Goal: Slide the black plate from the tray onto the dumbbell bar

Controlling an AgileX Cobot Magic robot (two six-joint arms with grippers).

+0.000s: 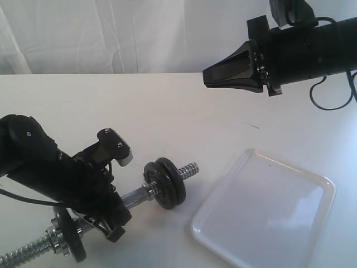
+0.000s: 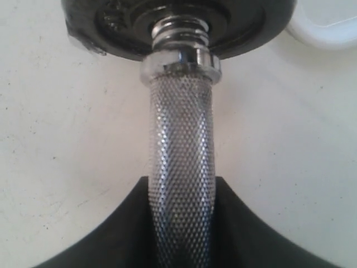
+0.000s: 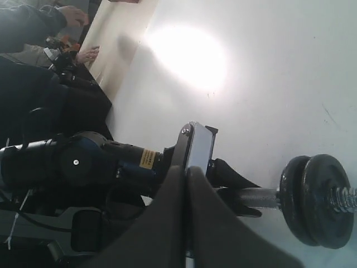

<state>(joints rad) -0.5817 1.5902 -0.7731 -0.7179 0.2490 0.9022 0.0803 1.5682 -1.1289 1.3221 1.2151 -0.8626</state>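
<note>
Exterior view: tray [image 1: 268, 215] shows bare glossy floor. Black plate [image 1: 172, 185], prob. the outer of two discs, sits on dumbbell bar [image 1: 136, 196] nr its threaded end. Only the left wrist view shows the knurling the left gripper [image 1: 109, 210] clamps. Right gripper [image 1: 209, 75] is pinched closed, up in the air.

Dumbbell bar [image 1: 135, 196] on table [image 1: 167, 106], left of tray [image 1: 268, 212]; black plate [image 1: 173, 187] on bar.
</note>
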